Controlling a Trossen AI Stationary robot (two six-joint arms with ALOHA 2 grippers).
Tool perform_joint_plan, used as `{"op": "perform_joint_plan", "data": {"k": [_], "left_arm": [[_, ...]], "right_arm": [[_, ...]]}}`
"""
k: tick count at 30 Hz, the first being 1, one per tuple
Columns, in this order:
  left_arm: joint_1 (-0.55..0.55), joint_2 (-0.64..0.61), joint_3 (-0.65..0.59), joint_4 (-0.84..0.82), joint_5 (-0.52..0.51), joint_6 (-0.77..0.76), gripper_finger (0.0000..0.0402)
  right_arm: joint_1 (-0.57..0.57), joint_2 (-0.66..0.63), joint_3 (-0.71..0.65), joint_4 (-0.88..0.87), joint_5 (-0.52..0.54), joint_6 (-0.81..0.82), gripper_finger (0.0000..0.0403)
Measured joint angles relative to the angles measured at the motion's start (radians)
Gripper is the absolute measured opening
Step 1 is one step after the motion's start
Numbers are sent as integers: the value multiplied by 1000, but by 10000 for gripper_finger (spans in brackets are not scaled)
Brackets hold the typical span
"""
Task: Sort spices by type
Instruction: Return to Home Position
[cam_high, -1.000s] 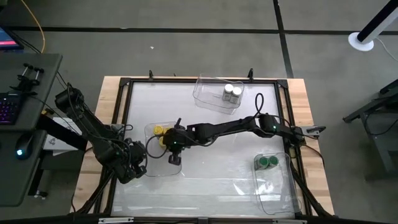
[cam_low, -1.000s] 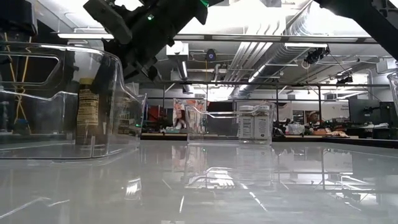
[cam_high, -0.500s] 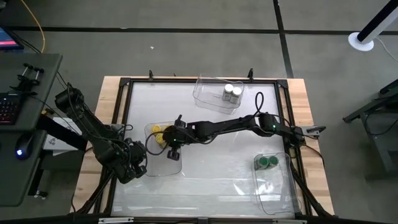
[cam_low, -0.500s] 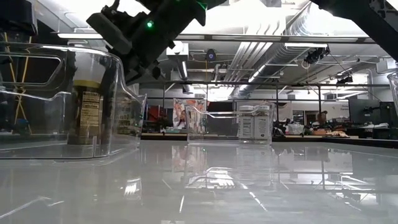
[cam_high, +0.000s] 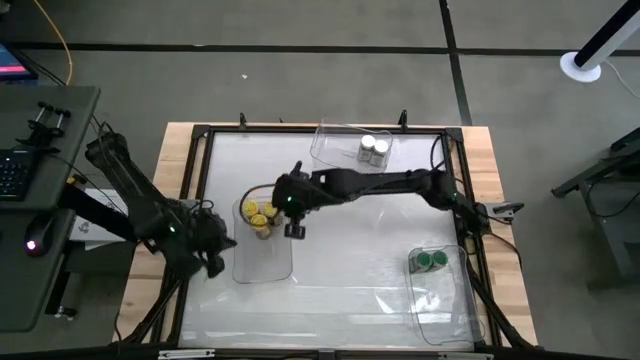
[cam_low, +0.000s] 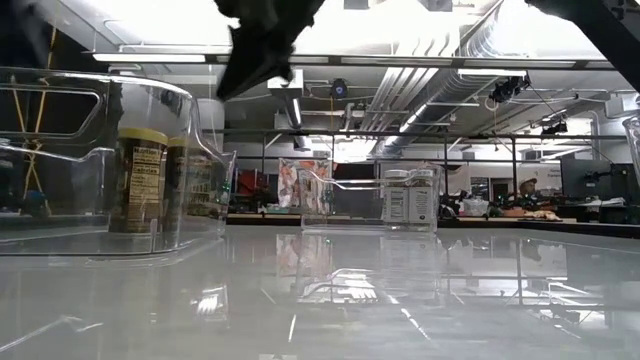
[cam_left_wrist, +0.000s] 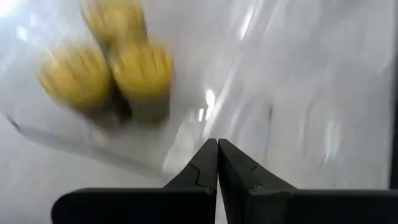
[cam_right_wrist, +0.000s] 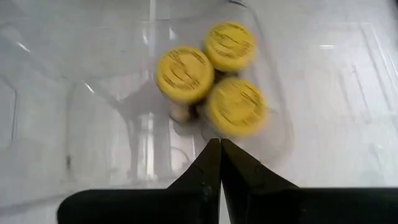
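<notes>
The left gripper is raised at the near-left edge of the white table. Its fingers are pressed together on nothing. Just ahead of its tips, past a clear wall, lies the clear rectangular plastic bin. This bin holds the three small yellow-lidded spice jars, which stand upright and touching in a tight cluster at its far end.

The right gripper hangs just beside that cluster, on the jars' right, over the bin's right wall. In the low view it is raised above the rim. Its fingers are also closed flat against each other and carry nothing, and the jars show directly beyond the tips in its wrist view.

Well behind the right gripper, alongside its outstretched arm, a second clear bin holds the two silver-lidded jars. Far off to the right, near the arm's base, a third clear bin holds the two green-lidded jars.

Every jar appears grouped by lid colour, so sorting looks finished and the step in hand is most likely the retreat to rest. That calls for lifting the right gripper clear of the bin wall. The arm must then fold back without brushing the silver-lid bin.
</notes>
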Motion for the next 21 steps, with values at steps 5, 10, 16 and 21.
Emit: {"op": "perform_joint_plan", "data": {"k": [5,10,16,21], "left_arm": [[91,-145,13,85,-174,217,0],[222,-212,13,98,-9,429,0],[234,-226,5,-221,154,96,0],[214,-226,-132,-155,305,-33,0]], "right_arm": [[-32,-61,1,-150,-2,-13,0],[-43,-107,-2,-340,1,-20,0],[-48,-218,-196,-385,23,7,0],[-47,-428,-550,-277,23,136,0]]}}
